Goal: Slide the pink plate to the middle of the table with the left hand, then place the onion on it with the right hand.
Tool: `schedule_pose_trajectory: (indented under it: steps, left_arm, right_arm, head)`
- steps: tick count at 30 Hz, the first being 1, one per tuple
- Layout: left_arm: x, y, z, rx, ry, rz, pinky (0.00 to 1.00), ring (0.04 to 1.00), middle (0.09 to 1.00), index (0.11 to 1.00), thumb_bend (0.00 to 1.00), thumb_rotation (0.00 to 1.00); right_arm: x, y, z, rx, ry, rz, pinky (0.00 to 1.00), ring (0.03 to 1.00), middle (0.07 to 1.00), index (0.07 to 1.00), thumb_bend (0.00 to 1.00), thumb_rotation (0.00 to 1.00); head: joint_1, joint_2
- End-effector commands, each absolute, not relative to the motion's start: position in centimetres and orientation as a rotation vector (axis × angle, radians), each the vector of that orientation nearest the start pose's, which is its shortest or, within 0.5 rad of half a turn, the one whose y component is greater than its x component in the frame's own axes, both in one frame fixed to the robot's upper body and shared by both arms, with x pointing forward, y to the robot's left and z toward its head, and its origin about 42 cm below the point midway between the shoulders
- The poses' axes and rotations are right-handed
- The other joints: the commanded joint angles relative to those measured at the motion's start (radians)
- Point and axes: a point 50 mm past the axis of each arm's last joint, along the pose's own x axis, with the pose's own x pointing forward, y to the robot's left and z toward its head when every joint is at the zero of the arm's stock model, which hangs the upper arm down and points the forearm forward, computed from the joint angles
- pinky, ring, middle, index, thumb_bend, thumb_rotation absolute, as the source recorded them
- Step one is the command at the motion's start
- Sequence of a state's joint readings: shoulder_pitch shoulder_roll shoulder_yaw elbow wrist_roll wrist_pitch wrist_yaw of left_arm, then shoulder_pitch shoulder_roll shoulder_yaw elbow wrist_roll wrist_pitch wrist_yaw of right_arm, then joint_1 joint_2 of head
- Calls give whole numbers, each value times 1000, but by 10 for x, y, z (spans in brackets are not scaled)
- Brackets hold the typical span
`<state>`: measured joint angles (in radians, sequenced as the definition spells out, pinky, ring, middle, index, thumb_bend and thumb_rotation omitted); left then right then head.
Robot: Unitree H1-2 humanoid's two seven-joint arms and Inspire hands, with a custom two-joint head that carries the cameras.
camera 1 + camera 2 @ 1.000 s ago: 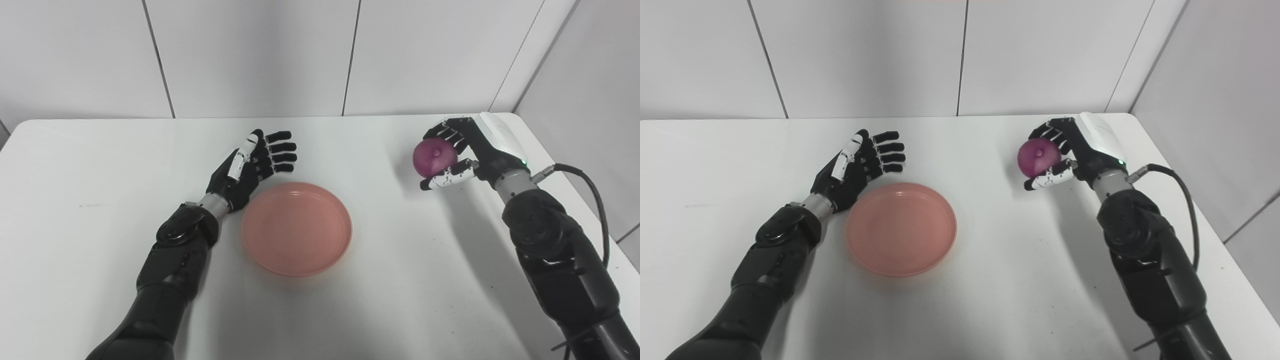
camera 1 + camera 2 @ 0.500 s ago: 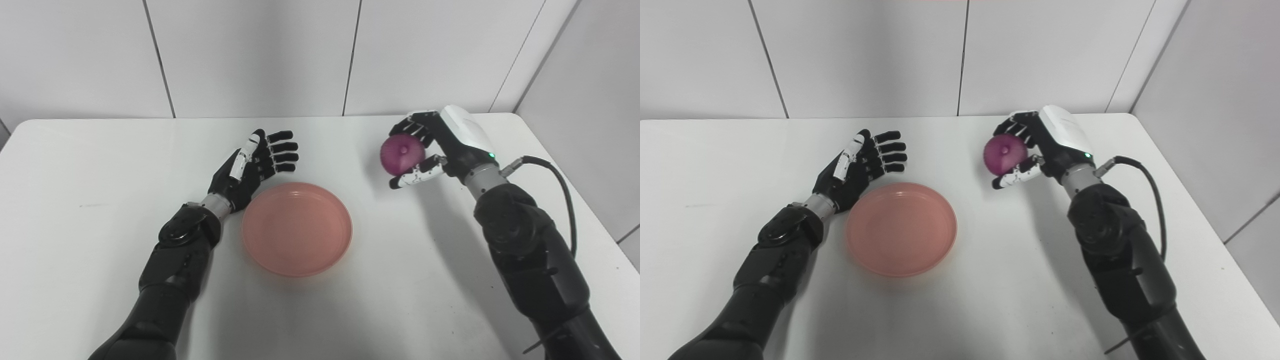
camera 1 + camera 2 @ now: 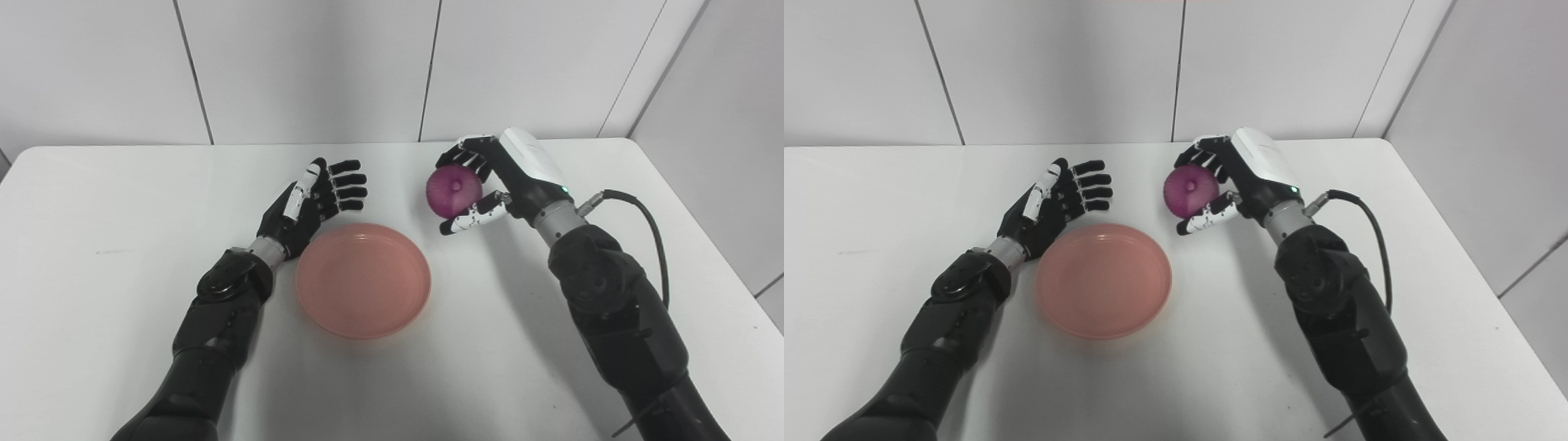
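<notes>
The pink plate (image 3: 364, 280) lies flat near the middle of the white table (image 3: 92, 202), with nothing on it. My left hand (image 3: 312, 205) rests open just beyond the plate's left rim, fingers spread and pointing right, not touching it. My right hand (image 3: 502, 180) is shut on the purple onion (image 3: 454, 192), held in the air above the table a little past the plate's far right rim.
A black cable (image 3: 649, 226) loops from the right wrist over the table's right side. White wall panels stand close behind the table's far edge, and another wall runs along the right.
My right hand has carried the onion leftward from the table's right side to just beyond the plate's far right rim. The left hand and the plate have stayed put.
</notes>
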<state>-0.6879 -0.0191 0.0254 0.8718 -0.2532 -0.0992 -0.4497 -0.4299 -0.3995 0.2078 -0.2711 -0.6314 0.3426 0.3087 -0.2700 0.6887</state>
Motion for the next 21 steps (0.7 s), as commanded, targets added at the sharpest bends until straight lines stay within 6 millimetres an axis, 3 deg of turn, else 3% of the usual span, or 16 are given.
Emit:
schedule_pose_trajectory:
  steps: [1,21]
  left_arm:
    - [470,117,126,-236,88,-574,689,713,722,702,356,1000]
    - [469,108,127,-273,93,-572,662,695,697,679,351,1000]
  right_arm:
    - [377,-224,305,-1056,-395,162,469,504,492,485,529,0]
    - [373,-170,289,-1028,-416,281,458,504,491,487,529,0]
  head:
    - [6,1]
    - [61,4]
